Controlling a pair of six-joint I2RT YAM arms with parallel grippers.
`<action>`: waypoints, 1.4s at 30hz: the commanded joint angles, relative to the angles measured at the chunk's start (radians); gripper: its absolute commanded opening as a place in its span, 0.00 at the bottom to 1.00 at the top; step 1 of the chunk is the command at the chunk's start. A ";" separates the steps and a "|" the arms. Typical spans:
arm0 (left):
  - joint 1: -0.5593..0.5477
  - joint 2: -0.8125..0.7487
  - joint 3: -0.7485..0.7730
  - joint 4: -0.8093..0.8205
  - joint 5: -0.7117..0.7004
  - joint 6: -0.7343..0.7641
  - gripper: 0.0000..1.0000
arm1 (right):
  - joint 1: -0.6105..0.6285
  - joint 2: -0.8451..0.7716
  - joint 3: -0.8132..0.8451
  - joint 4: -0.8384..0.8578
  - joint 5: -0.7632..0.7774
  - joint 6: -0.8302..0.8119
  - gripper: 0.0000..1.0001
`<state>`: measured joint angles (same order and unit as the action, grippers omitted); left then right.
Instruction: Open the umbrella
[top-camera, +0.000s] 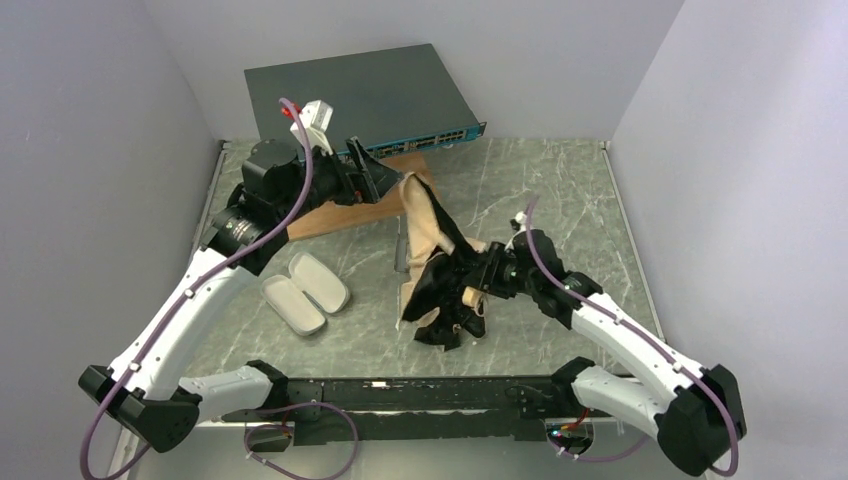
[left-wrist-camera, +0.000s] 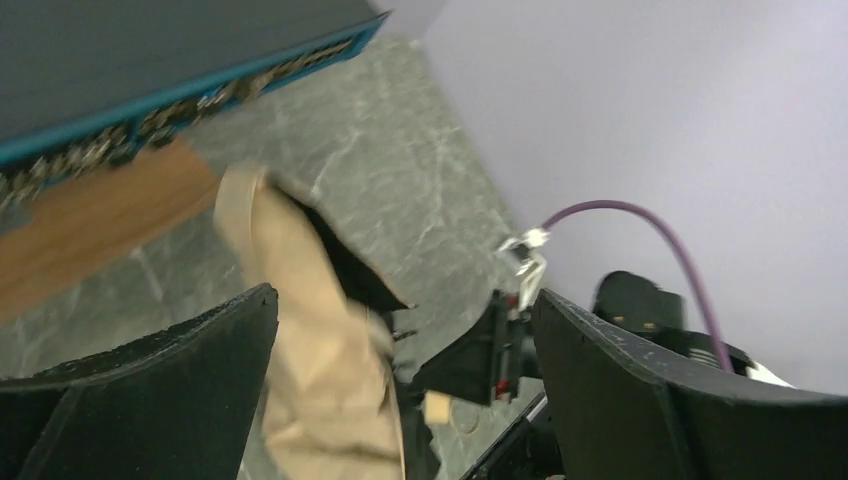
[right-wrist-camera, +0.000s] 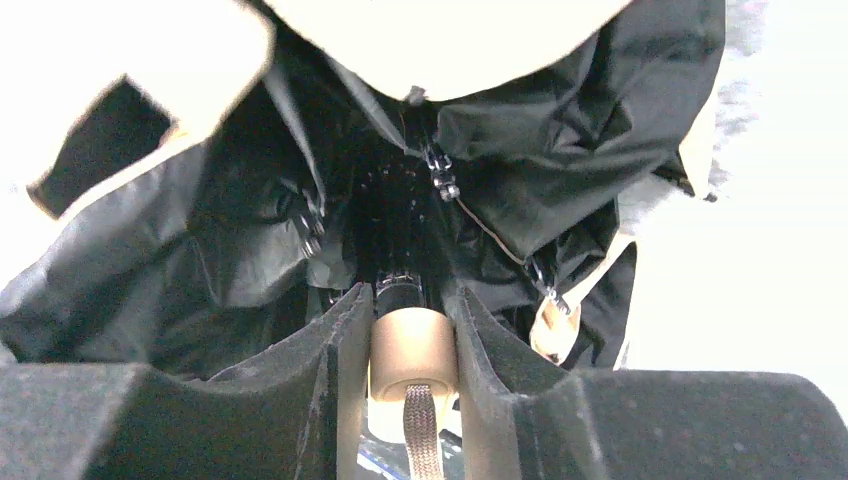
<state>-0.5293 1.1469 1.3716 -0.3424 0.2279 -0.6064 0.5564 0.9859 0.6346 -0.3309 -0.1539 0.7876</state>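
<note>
The umbrella (top-camera: 425, 225) stands half unfolded in the middle of the table, cream fabric up and black lining (top-camera: 435, 290) bunched below. My right gripper (top-camera: 482, 283) is shut on its small tan handle (right-wrist-camera: 408, 345). The beige strap (right-wrist-camera: 422, 435) hangs from the handle between the fingers (right-wrist-camera: 340, 350). In the right wrist view the umbrella's black lining (right-wrist-camera: 540, 130) fills the frame. My left gripper (top-camera: 383, 178) is open beside the top end of the cream fabric. In the left wrist view the left gripper (left-wrist-camera: 402, 298) holds nothing, and the blurred cream fabric (left-wrist-camera: 320, 340) hangs just past its fingertips.
A dark network switch (top-camera: 360, 95) lies at the back, its front raised above a wooden board (top-camera: 340, 215). A whitish oblong case (top-camera: 305, 292) lies open on the marble table (top-camera: 540, 190) left of the umbrella. Grey walls close in both sides.
</note>
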 joint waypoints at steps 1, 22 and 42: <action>-0.035 -0.049 0.004 -0.167 -0.179 -0.062 0.99 | -0.079 -0.084 -0.001 -0.052 0.027 0.172 0.00; -0.426 -0.189 -0.498 -0.026 -0.285 -0.429 0.91 | -0.047 0.072 -0.051 0.223 -0.298 0.311 0.44; -0.463 -0.053 -0.715 0.193 -0.419 -0.682 0.59 | 0.011 0.014 -0.021 0.153 -0.250 0.285 0.00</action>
<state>-0.9840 1.0485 0.6712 -0.1879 -0.1093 -1.2285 0.5636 1.0546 0.5598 -0.1677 -0.4011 1.0916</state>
